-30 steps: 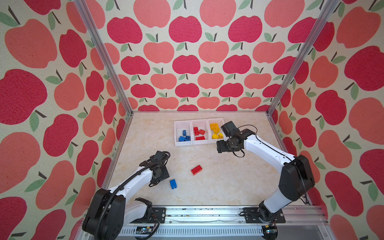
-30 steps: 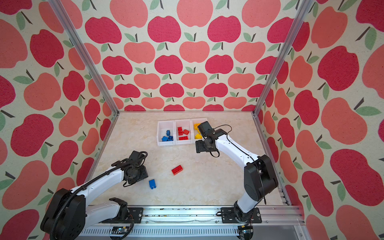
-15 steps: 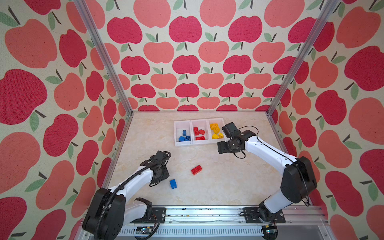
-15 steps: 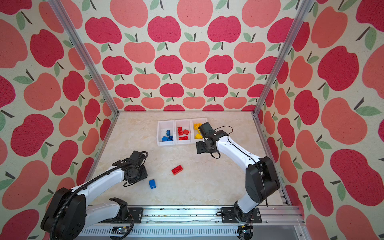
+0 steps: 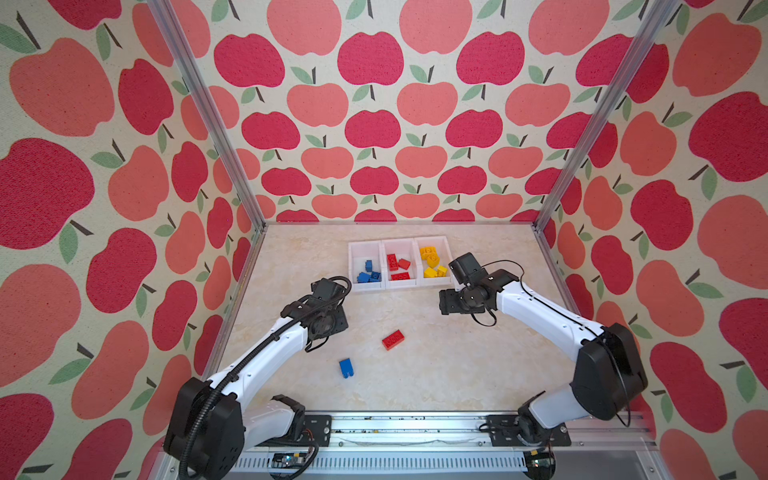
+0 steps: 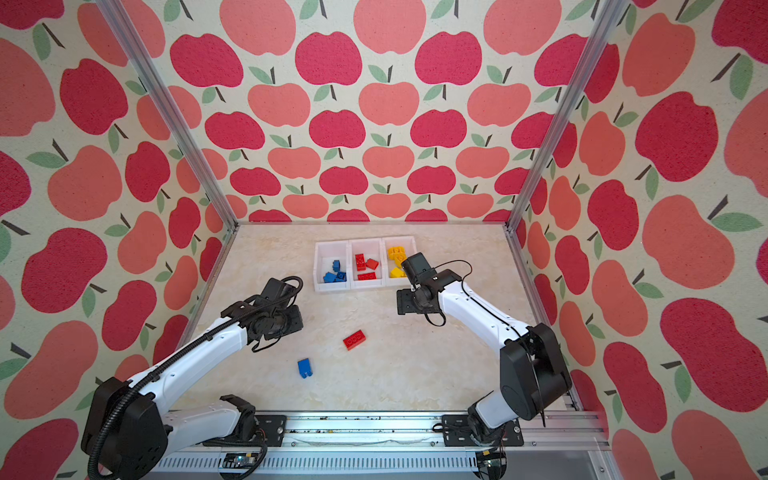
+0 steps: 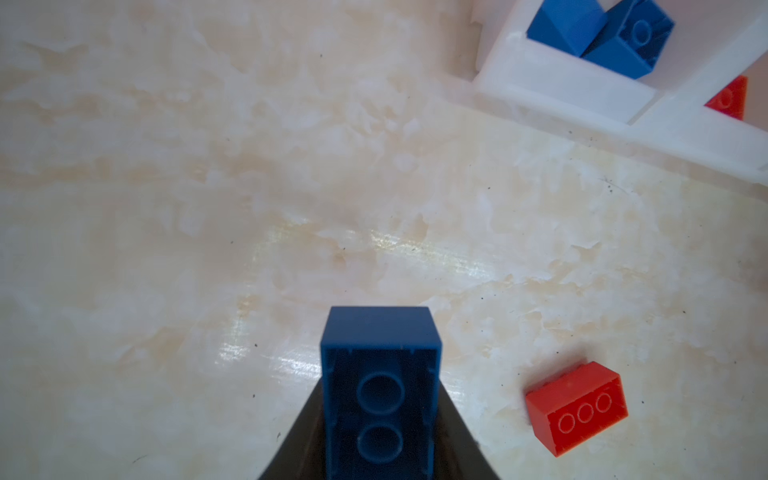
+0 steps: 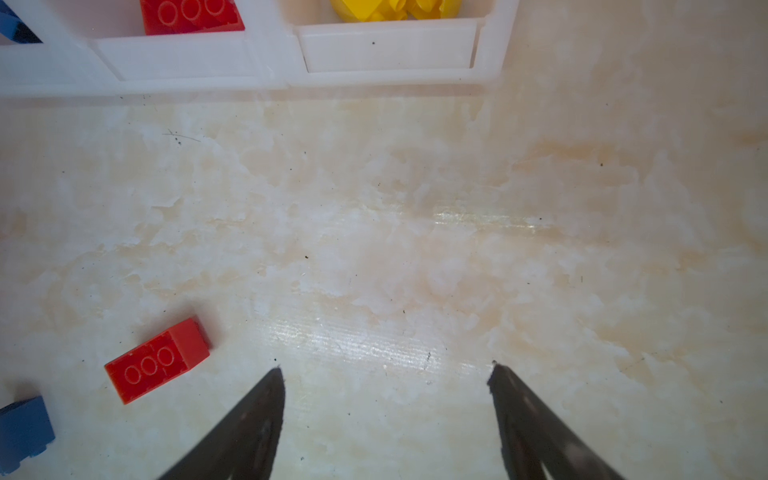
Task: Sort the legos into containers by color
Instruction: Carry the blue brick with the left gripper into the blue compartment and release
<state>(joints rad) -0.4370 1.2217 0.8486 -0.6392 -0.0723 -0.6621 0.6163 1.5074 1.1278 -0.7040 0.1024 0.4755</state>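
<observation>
We have the left gripper (image 7: 380, 432) clamped on a dark blue brick (image 7: 380, 365). It is pinched across its narrow sides, with the hollow underside turned to the wrist camera. We cannot tell whether it is clear of the marbled tabletop (image 7: 208, 208). Near that gripper, on its side toward the other arm, an oblong red brick (image 7: 575, 409) lies loose with its round-tubed underside showing. Behind the gripper, back toward the arm bases, a second blue brick (image 5: 345, 368) also lies loose. Well ahead of the held brick, and a little toward the right arm, stands the blue bin (image 7: 561, 83) with sorted blue bricks (image 7: 623, 37) inside.

The right gripper (image 8: 385, 368) stands wide and empty, its fingers spread over bare table. The red brick lies off its side toward the left arm, and the loose blue one is beyond that. Ahead of its tips is the yellow bin (image 8: 386, 54), with the red bin (image 8: 174, 58) joined beside it.

In both top views each bin in the row of containers (image 5: 401, 286) holds a few bricks of one colour: blue, red (image 5: 398, 268) and yellow (image 5: 432, 262). We judge the sort nearly done. No yellow lies outside, and three pieces remain: the blue one in hand, the loose blue and the loose red.
</observation>
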